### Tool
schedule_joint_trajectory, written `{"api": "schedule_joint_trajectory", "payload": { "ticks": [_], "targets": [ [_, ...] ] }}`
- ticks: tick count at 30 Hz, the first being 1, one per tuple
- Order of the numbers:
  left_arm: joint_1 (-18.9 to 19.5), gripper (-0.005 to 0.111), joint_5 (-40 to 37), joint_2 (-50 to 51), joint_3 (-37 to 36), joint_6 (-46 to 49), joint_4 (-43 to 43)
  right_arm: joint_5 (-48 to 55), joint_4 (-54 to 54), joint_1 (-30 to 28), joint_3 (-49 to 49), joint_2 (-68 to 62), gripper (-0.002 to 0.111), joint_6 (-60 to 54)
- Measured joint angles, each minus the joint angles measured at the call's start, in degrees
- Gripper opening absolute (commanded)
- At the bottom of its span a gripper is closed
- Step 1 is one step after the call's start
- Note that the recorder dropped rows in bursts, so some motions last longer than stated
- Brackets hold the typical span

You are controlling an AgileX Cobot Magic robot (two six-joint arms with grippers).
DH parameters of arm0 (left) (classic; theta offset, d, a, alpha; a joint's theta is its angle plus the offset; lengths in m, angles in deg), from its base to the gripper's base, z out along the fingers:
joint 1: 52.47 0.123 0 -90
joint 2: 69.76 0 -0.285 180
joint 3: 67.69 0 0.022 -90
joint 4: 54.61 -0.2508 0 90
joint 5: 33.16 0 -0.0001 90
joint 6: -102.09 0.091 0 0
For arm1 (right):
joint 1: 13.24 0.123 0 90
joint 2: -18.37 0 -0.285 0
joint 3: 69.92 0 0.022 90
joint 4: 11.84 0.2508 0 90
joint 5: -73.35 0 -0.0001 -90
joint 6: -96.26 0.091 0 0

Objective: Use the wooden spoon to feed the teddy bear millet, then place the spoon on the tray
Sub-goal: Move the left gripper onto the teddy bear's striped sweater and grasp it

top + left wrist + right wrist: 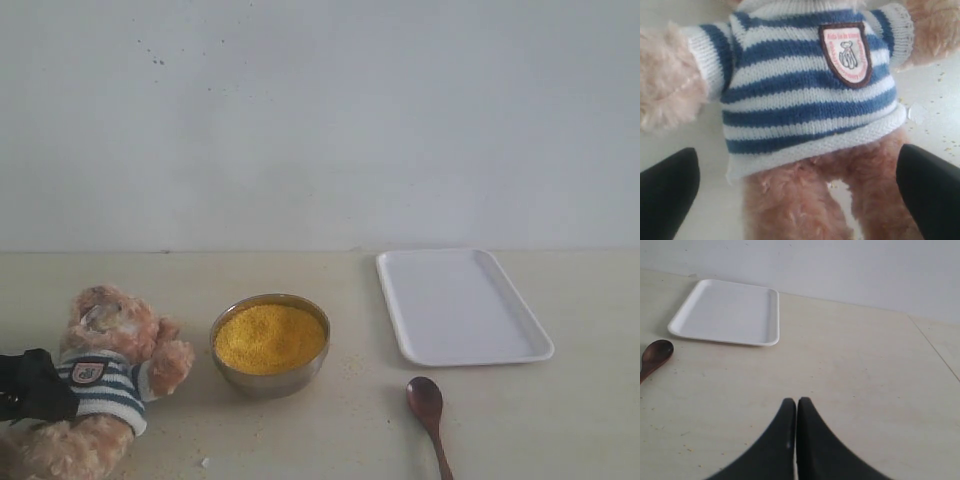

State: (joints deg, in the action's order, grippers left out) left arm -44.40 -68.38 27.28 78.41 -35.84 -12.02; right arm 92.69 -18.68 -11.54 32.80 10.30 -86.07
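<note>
The teddy bear [110,375] lies on its back at the table's left; its striped shirt and shield badge [845,52] fill the left wrist view. My left gripper [796,167] is open, its black fingers [667,190] spread wide on either side of the bear's hips and legs, and it shows as a black shape [35,385] at the bear's side. Yellow millet [270,338] is heaped in the metal bowl [270,382] beside the bear. The wooden spoon [428,405] [655,354] lies on the table just in front of the white tray [460,305] [727,312]. My right gripper [797,401] is shut and empty, well away from the spoon.
A few stray yellow grains [935,80] lie on the table beside the bear. A pale wall [320,120] rises behind the table's far edge. A seam in the table top runs off to the right of my right gripper.
</note>
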Motion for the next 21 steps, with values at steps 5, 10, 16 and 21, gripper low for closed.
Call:
{"api": "schedule_joint_trajectory", "payload": {
  "ticks": [5,10,16,21],
  "targets": [
    [0.0,0.108,3.2,0.0,0.0,0.0,1.3,0.0,0.0,0.0,0.0,0.0,0.0,0.0],
    [0.0,0.108,7.4,1.3,0.0,0.0,5.9,0.0,0.0,0.0,0.0,0.0,0.0,0.0],
    [0.0,0.108,7.8,7.5,0.0,7.3,16.5,0.0,0.0,0.0,0.0,0.0,0.0,0.0],
    [0.0,0.108,4.0,11.6,0.7,20.5,31.4,0.0,0.0,0.0,0.0,0.0,0.0,0.0]
  ]
}}
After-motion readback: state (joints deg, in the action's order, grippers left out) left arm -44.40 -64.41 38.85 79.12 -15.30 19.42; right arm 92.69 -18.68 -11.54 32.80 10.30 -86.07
